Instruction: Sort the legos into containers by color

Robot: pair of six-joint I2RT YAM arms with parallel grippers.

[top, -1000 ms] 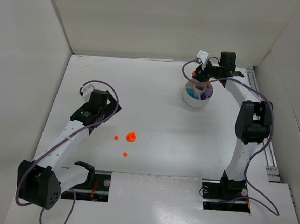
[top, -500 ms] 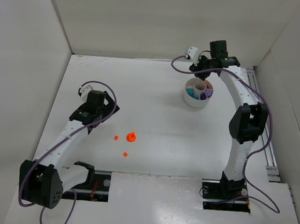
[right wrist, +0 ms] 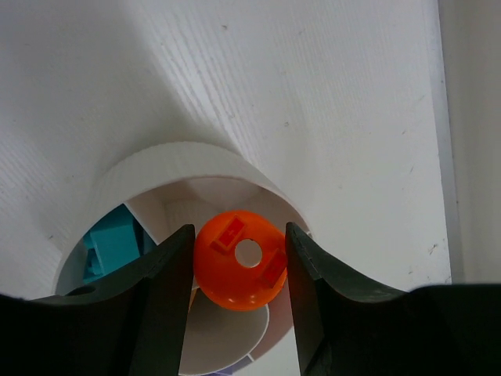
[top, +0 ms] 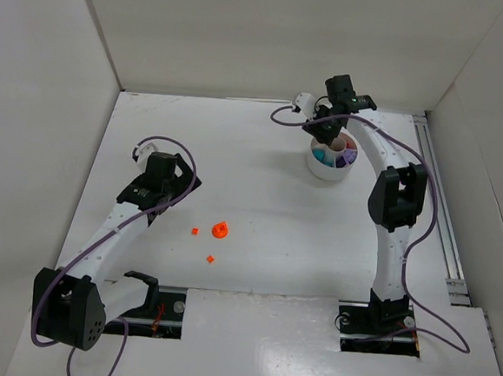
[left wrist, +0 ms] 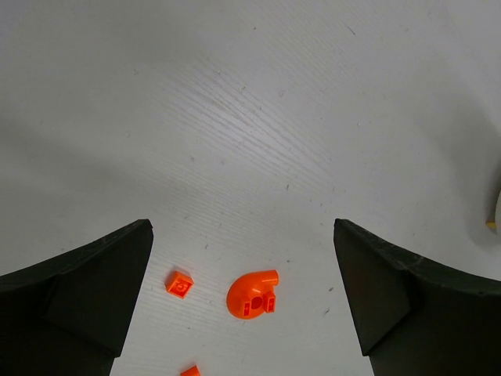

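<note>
Right gripper (right wrist: 239, 266) is clamped on a round orange lego (right wrist: 227, 286), a domed piece with a hole through it and two small raised tabs, and holds it over the open top of the white dish (right wrist: 156, 160). One wedge compartment holds teal bricks (right wrist: 109, 243); the overhead view shows purple pieces (top: 348, 159) in another wedge. Left gripper (left wrist: 241, 235) hangs with its jaws spread wide and nothing between them above the table (left wrist: 235, 94), where a curved orange piece (left wrist: 252, 294) and a tiny orange square brick (left wrist: 179, 284) lie near each other, well apart from the dish.
</note>
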